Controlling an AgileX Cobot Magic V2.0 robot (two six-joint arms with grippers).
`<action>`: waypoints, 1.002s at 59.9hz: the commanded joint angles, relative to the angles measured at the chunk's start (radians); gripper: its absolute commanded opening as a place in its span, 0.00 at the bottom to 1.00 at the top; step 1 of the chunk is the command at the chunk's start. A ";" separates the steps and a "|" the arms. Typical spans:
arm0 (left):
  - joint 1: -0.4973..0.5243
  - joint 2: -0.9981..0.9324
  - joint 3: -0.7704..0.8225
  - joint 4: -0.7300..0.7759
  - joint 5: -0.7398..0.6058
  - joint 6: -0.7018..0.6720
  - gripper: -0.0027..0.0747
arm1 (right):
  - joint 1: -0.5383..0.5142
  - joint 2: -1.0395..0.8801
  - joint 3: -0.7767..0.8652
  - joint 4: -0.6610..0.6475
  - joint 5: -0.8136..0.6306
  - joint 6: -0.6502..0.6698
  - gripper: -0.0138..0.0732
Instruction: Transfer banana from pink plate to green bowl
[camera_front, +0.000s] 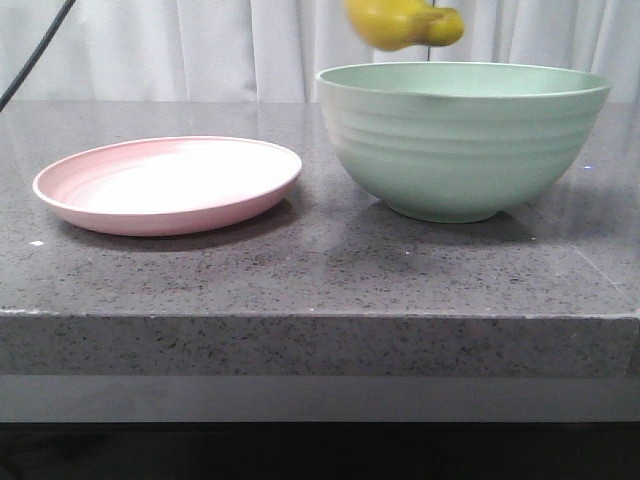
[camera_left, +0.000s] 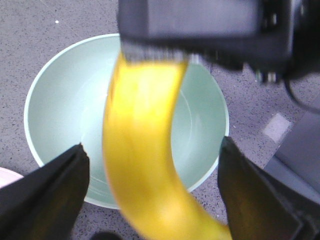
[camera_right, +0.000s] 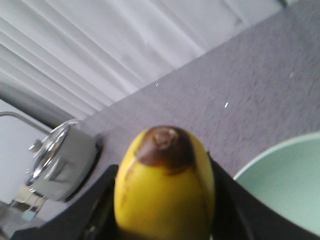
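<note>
The yellow banana (camera_front: 400, 22) hangs in the air above the green bowl (camera_front: 462, 140), at the top edge of the front view. My right gripper (camera_right: 165, 200) is shut on the banana (camera_right: 165, 185), whose brown tip points toward the wrist. In the left wrist view the right gripper (camera_left: 200, 25) holds the banana (camera_left: 145, 150) over the empty bowl (camera_left: 65, 100). My left gripper (camera_left: 152, 195) is open, with a finger on each side of the banana and not touching it. The pink plate (camera_front: 168, 185) sits empty at the left.
The plate and bowl stand on a dark speckled counter (camera_front: 320, 290) with its front edge close to the camera. A white curtain (camera_front: 200, 45) hangs behind. A metal kettle (camera_right: 55, 165) stands at the counter's far side. A black cable (camera_front: 35, 55) crosses the top left.
</note>
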 joint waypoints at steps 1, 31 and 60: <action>-0.010 -0.044 -0.034 -0.017 -0.051 -0.003 0.71 | -0.008 -0.021 -0.087 0.041 -0.047 -0.131 0.28; -0.010 -0.044 -0.034 -0.017 -0.036 -0.003 0.71 | -0.008 0.213 -0.159 -0.132 -0.115 -0.309 0.28; -0.010 -0.044 -0.034 -0.017 -0.036 -0.003 0.71 | -0.008 0.269 -0.159 -0.132 -0.113 -0.309 0.49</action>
